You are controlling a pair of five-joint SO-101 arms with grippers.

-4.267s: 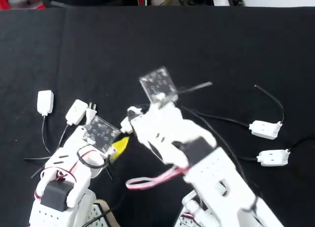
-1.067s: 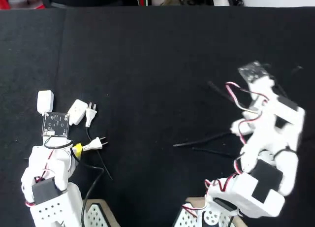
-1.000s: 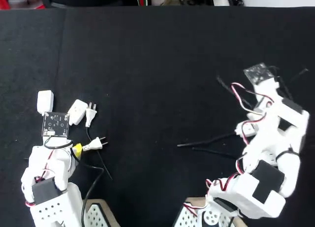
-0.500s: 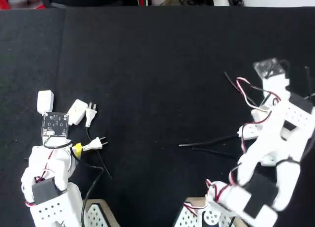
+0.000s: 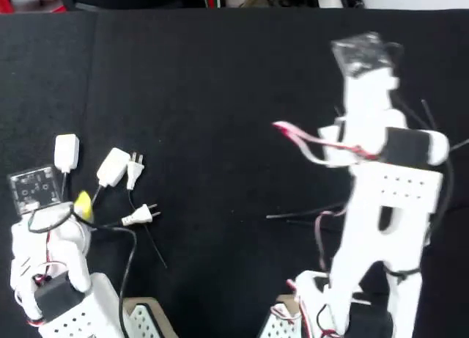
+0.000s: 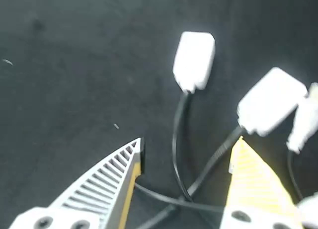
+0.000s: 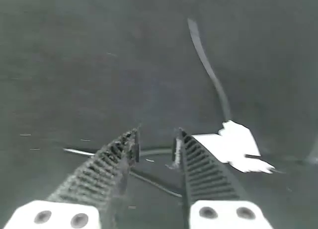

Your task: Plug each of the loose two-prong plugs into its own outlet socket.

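The left tool stands wide open and holds nothing. Its ribbed grey finger and yellow finger straddle black cables on the near left of the dark worktop, though whether they touch the cables cannot be told. Just beyond its tips lies a white socket, and to the right of that a second socket, tilted. A white plug lies just beside the second socket, prongs pointing far. A second plug lies nearer, prongs pointing right.

The right tool is raised over the right side, its fingers parted by a narrow gap with nothing between them. Below it a blurred white block lies with a cable running off it.

Markings on the circuit board on the left arm are too small to read.
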